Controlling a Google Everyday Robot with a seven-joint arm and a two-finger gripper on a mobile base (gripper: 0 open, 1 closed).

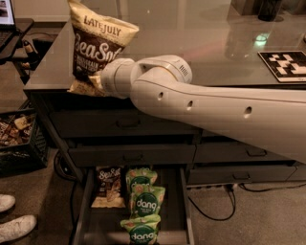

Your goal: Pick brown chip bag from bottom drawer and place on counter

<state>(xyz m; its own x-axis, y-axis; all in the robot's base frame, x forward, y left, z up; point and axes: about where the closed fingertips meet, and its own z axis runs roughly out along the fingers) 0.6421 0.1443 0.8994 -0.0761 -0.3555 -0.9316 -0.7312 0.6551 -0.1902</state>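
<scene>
My gripper (95,80) sits at the end of the white arm, at the counter's front left edge, shut on the lower edge of a brown chip bag (98,43). The bag stands upright, lifted over the left end of the glossy grey counter (191,38); I cannot tell if it touches the top. The bag and wrist mostly hide my fingers. A second brown chip bag (109,186) lies at the left of the open bottom drawer (82,210), beside three green "dang" bags (147,203).
A black-and-white marker tag (287,64) and a dark object (270,9) are on the counter's right side. A crate of snacks (16,139) and white shoes (14,225) are on the floor at left. Cables (215,210) lie right of the drawer.
</scene>
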